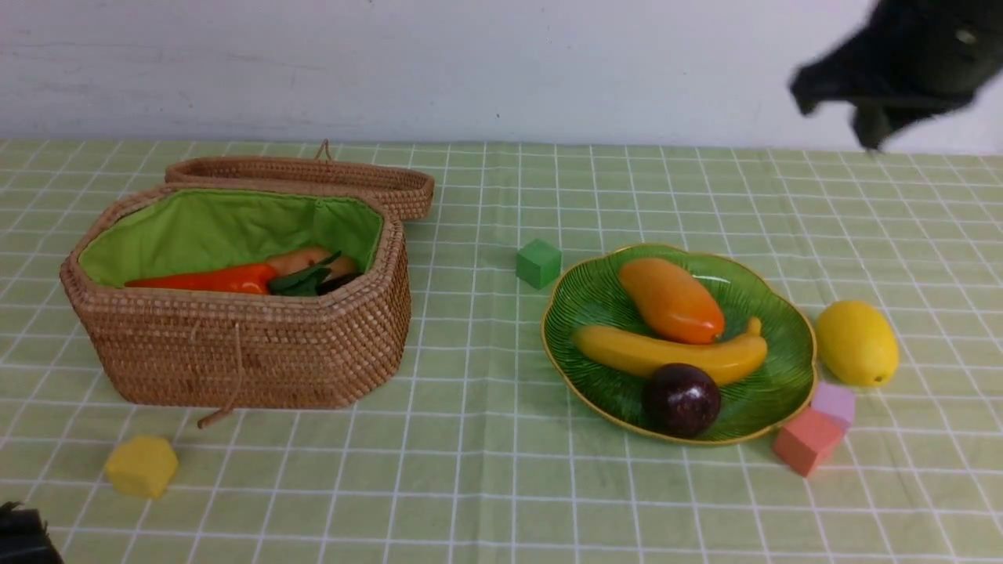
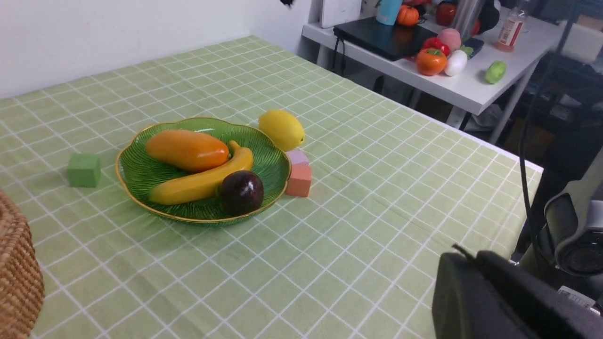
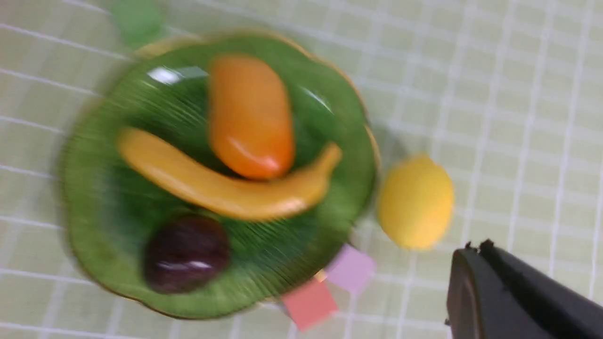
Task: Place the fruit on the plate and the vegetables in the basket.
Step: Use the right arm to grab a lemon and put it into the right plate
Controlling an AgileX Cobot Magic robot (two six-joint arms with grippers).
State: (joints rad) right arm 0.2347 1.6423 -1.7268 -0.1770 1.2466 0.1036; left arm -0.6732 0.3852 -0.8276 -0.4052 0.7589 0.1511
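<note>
- My right pincer (image 1: 870,133): raised high over the far right of the table, blurred; jaws drawn together, holding nothing.
- My left pincer (image 1: 23,536): only a dark edge at the near left corner; jaws closed, empty.
- Lemon (image 1: 856,343): on the cloth just beside the plate's right rim, not on it.
- Plate (image 1: 776,305): green ribbed glass, gold rim, right of centre.
- Mango (image 1: 671,300): on the plate, far side.
- Banana (image 1: 666,354): on the plate, lying across the middle, touching the mango.
- Mangosteen (image 1: 682,399): on the plate, near edge, against the banana.
- Pink block (image 1: 805,441), lilac block (image 1: 834,402): at the plate's near right edge.
- Green block (image 1: 538,262): left of the plate.
- Basket (image 1: 243,345): left side, lid (image 1: 313,176) swung back, green lining.
- Carrot (image 1: 208,280): inside the basket.
- Potato (image 1: 302,258): inside, behind the carrot's leaves.
- Eggplant (image 1: 338,282): inside, only a dark tip visible.
- Yellow block (image 1: 142,466): in front of the basket.
</note>
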